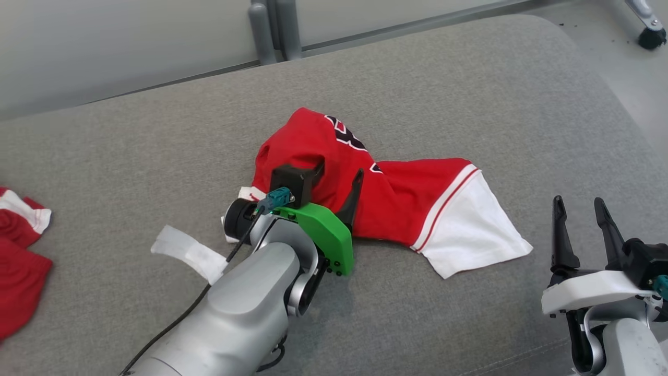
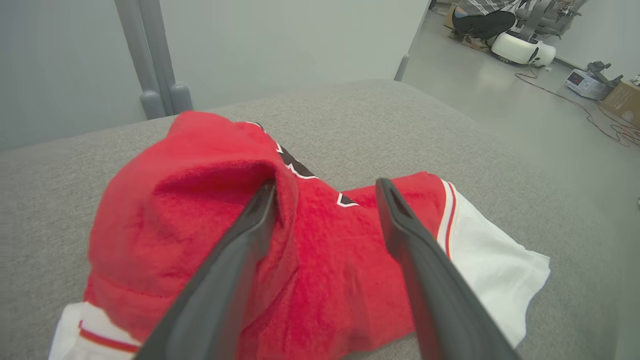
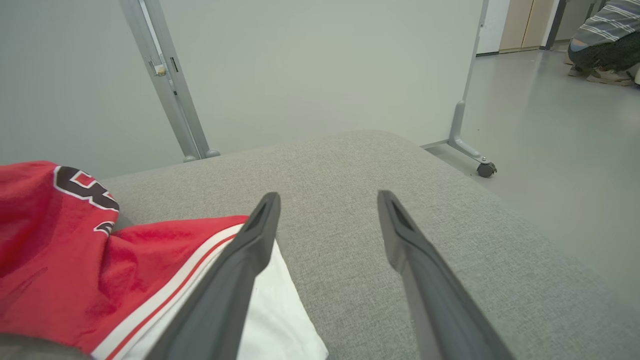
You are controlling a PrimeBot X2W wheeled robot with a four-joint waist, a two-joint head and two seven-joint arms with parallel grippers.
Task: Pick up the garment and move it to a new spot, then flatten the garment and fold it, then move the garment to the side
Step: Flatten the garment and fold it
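Garment (image 1: 396, 203) is lying bunched up in the middle of the grey cushion (image 1: 469, 94), its white sleeve (image 1: 469, 235) pointing near right. Left gripper (image 1: 336, 183) is sitting on it, fingers (image 2: 410, 240) spread wide and gripping nothing, one poking under a red fold (image 2: 225, 170). Right gripper (image 1: 579, 209) is hovering open at the near right. Flattening looks next: each gripper should be pinching one edge, pulling gently apart.

1. Two red garments are lying here: the centre garment (image 1: 402, 209) and the left-edge garment (image 1: 21, 261) (cropped, maybe more than one piece).
2. Two grippers are showing: the left gripper (image 1: 339, 172) at lower centre, the right gripper (image 1: 579, 201) at lower right.
3. One white strip (image 1: 188, 253) is lying at lower left.
4. Two grey posts (image 1: 261, 31) are standing at top centre.
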